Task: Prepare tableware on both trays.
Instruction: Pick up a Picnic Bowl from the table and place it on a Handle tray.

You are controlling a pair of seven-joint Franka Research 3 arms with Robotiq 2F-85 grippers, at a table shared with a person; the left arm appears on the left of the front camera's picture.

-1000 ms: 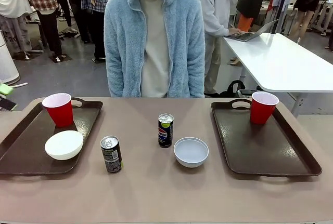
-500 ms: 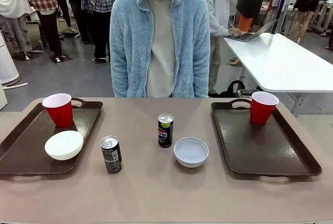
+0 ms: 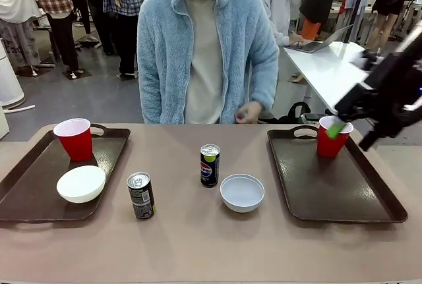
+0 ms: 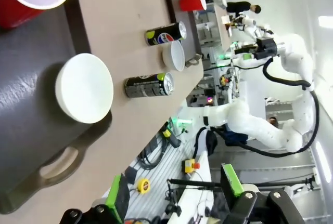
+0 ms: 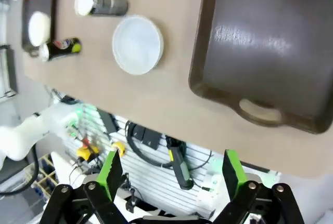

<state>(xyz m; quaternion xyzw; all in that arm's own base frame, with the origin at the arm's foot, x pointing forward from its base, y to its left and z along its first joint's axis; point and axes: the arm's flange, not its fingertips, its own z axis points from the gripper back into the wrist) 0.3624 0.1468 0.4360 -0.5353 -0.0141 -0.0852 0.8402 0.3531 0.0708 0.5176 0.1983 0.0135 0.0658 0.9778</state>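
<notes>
The left tray (image 3: 26,195) holds a red cup (image 3: 74,138) and a white bowl (image 3: 80,183). On the bare table stand a dark can (image 3: 140,195), the Pepsi can (image 3: 210,164) and a second bowl (image 3: 242,192). The right tray (image 3: 343,188) carries the other red cup (image 3: 328,140). My right gripper (image 3: 351,134) hangs open just right of that cup, above the tray. Its wrist view looks down on the right tray (image 5: 270,52) and bowl (image 5: 138,44), gripper (image 5: 171,169) open. My left gripper (image 4: 171,193) is open beyond the left tray (image 4: 31,130) and bowl (image 4: 84,87).
A person in a light blue fleece (image 3: 204,47) stands at the far edge with one hand (image 3: 247,111) raised near the table. A white table with a laptop (image 3: 320,43) stands behind on the right. Other people stand farther back.
My right arm has swung in from the right and now hovers by the red cup on the right tray. The person has brought one hand forward. The tableware has not moved.
</notes>
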